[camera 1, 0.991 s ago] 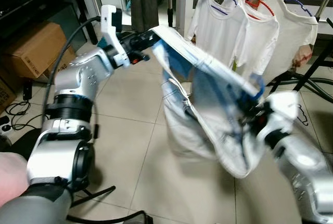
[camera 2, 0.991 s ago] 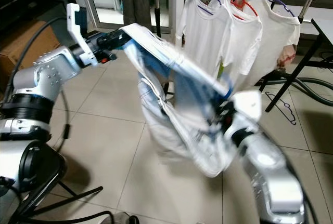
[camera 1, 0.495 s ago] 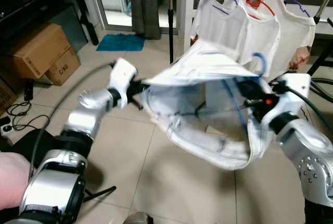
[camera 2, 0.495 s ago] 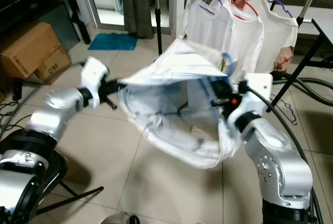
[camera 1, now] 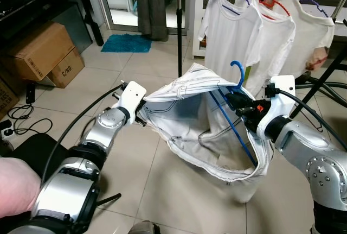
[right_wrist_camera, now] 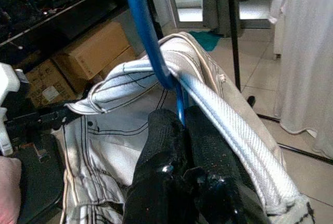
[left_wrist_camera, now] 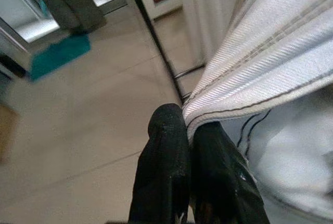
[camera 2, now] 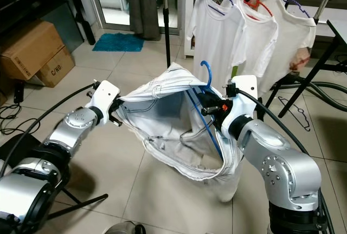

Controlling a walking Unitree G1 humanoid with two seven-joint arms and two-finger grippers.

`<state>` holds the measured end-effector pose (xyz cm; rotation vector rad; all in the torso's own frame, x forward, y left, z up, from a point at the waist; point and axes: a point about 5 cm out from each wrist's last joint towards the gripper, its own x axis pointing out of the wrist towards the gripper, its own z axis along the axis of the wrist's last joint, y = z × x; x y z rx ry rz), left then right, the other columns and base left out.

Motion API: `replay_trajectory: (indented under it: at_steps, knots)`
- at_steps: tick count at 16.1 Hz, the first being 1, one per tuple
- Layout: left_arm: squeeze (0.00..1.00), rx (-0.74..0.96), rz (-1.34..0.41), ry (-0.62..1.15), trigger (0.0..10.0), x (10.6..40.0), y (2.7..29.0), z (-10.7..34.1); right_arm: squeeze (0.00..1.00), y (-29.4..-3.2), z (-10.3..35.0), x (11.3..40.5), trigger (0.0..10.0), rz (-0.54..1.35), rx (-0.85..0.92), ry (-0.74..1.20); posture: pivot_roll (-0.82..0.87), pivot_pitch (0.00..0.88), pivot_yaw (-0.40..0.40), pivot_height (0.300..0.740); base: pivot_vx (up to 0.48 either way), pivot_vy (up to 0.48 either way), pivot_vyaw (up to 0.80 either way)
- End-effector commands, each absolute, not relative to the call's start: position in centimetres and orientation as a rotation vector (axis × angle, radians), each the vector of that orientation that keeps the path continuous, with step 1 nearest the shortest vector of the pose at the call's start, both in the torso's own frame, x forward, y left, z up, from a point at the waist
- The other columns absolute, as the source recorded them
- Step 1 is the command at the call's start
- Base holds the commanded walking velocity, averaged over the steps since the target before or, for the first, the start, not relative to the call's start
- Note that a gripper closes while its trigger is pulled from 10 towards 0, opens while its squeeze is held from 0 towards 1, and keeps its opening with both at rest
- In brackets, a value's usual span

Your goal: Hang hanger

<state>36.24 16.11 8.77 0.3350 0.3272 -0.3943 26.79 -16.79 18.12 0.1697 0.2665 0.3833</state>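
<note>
Blue hanger (camera 1: 237,112) hook up (tilted) | right end effector (camera 1: 236,101) grips it | left end effector (camera 1: 142,119) pinches garment (camera 1: 190,90)

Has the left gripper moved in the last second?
Yes. The left gripper, shut on the garment, has dropped from level with the teal mat to well below it, nearer the robot.

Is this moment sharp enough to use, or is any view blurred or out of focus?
Both eye views are sharp and evenly lit: the blue hanger and white garment read cleanly. Left wrist view: background floor soft, left gripper crisp. Right wrist view: right gripper near and slightly soft, boxes behind dim.
</note>
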Motion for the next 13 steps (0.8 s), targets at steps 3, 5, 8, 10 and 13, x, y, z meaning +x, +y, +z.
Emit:
replay_trajectory:
  at_steps: [3, 5, 8, 10, 13]
  knots:
    - [1.00, 0.271, -0.331, 0.355, 10.0, 35.9, 18.4, 8.3, 0.00, -19.0, 21.3, 26.8, 10.0, 0.254, 0.128, 0.097, -0.08, 0.000, 0.057, 0.740, 0.000, 0.000, 0.00]
    - [1.00, 0.248, -0.343, 0.314, 10.0, 36.1, 18.4, 9.0, 0.00, -19.1, 21.1, 26.9, 10.0, 0.227, 0.118, 0.103, -0.08, 0.000, 0.058, 0.740, 0.000, 0.000, 0.00]
    - [1.00, 0.152, -0.382, 0.222, 10.0, 36.4, 18.8, 10.5, 0.00, -19.1, 20.9, 27.2, 10.0, 0.188, 0.110, 0.105, -0.07, 0.000, 0.056, 0.740, 0.000, 0.000, 0.00]
    - [1.00, 0.112, -0.443, 0.190, 10.0, 36.2, 18.7, 11.0, 0.00, -18.8, 20.9, 27.7, 10.0, 0.177, 0.116, 0.100, -0.07, 0.000, 0.053, 0.740, 0.000, 0.000, 0.00]
    - [1.00, 0.089, -0.624, 0.227, 10.0, 35.4, 17.7, 10.1, 0.00, -17.8, 20.9, 28.0, 10.0, 0.232, 0.100, 0.112, -0.06, 0.000, 0.040, 0.740, 0.000, 0.000, 0.00]
